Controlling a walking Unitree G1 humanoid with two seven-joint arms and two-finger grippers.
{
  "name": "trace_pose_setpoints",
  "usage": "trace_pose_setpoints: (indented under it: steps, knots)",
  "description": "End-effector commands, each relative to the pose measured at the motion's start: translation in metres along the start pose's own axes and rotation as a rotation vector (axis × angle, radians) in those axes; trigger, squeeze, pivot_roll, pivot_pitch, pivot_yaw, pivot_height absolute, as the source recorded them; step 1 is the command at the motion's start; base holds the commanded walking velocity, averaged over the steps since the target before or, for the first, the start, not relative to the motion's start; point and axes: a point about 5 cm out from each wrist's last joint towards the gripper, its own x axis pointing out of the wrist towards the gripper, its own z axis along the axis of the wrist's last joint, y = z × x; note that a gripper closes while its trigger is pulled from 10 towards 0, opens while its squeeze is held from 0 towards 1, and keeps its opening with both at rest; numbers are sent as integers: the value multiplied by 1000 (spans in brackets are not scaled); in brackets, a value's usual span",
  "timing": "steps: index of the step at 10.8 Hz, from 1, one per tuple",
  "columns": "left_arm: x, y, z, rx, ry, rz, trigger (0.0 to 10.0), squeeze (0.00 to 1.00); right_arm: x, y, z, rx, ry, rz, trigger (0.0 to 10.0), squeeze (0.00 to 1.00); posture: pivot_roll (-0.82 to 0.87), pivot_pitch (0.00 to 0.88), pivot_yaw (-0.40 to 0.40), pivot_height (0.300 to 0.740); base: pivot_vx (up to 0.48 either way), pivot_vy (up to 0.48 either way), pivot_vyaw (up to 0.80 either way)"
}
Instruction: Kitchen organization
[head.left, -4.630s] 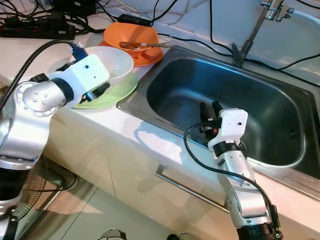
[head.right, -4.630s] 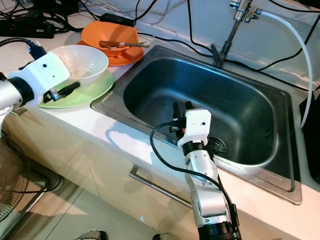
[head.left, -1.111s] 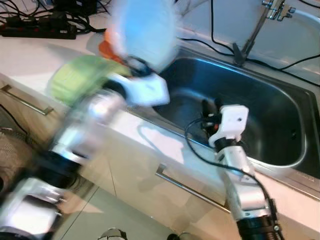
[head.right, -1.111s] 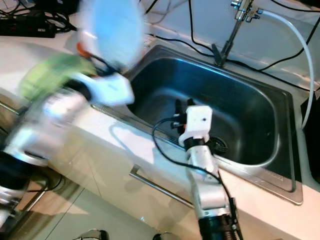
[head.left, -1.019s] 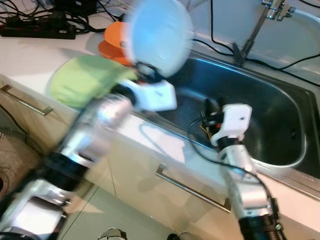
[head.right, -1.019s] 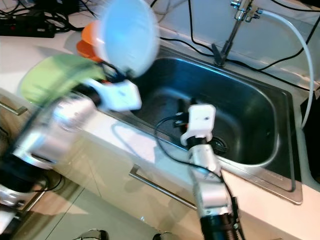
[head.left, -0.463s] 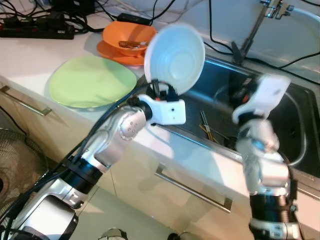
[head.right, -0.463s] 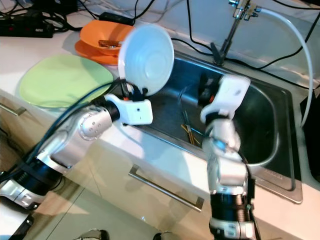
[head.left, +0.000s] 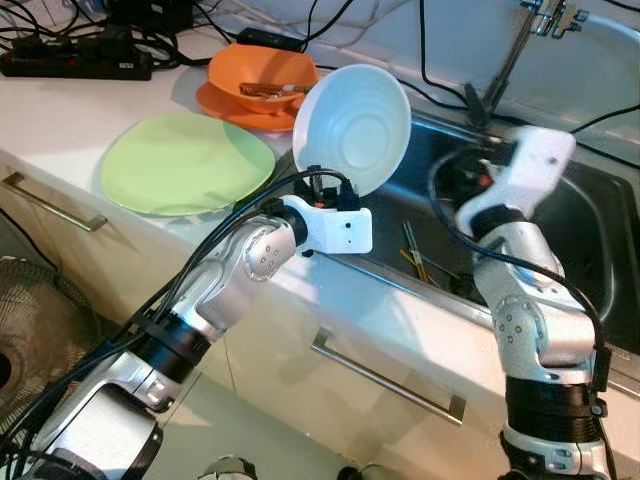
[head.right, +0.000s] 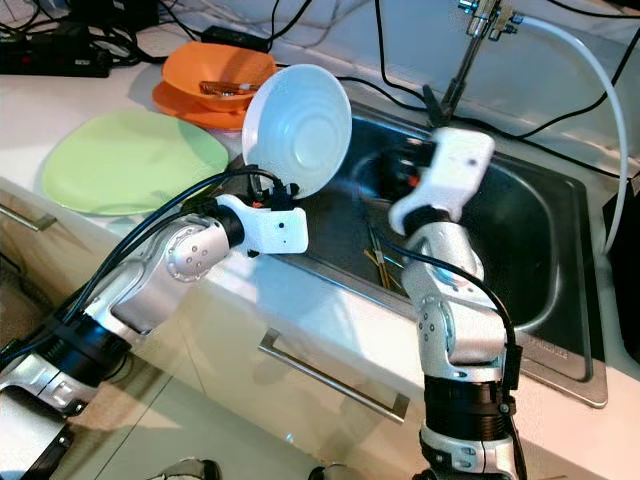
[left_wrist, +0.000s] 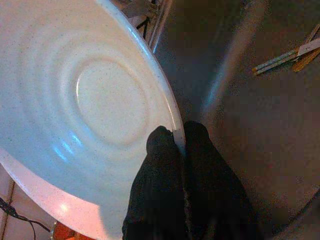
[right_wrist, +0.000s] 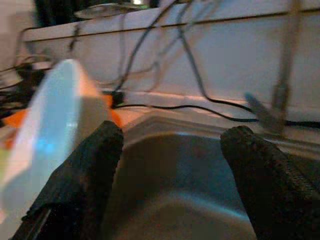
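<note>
A white ribbed bowl (head.left: 352, 125) is held up on edge over the left rim of the steel sink (head.left: 590, 240), its hollow facing me. My left gripper (left_wrist: 178, 134) is shut on the bowl's (left_wrist: 90, 100) lower rim, one finger on each side. My right gripper (right_wrist: 170, 135) hovers above the sink basin beside the bowl, open, with nothing between its fingers (right_wrist: 95, 155). The light green plate (head.left: 187, 162) lies bare on the counter to the left.
An orange bowl (head.left: 262, 75) holding a utensil sits on an orange plate behind the green plate. Chopsticks (head.left: 415, 250) lie on the sink floor. The faucet (head.left: 510, 60) and cables run along the back wall. A drawer handle (head.left: 385, 378) juts out below the counter.
My left gripper has lifted the white bowl off the green plate and carried it right to the sink edge. My right gripper has risen from the sink's front wall to above the basin.
</note>
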Motion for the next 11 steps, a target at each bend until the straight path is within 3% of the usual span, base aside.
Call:
trace_pose_setpoints:
  steps: [1, 7, 11]
  knots:
    - [4, -2, 5, 23, -19, -29, 10000, 0, 0, 7, 10, 21, -18, 61, 10000, 0, -83, 68, -92, 740, 0, 0, 0]
    - [6, -6, 9, 23, -40, -48, 10000, 0, -3, 21, 15, 62, 17, 163, 10000, 0, -83, 69, -94, 740, 0, 0, 0]
    - [6, -3, 19, 54, -84, -36, 10000, 0, -3, 29, 7, 61, 47, 166, 10000, 0, -75, 68, -96, 740, 0, 0, 0]
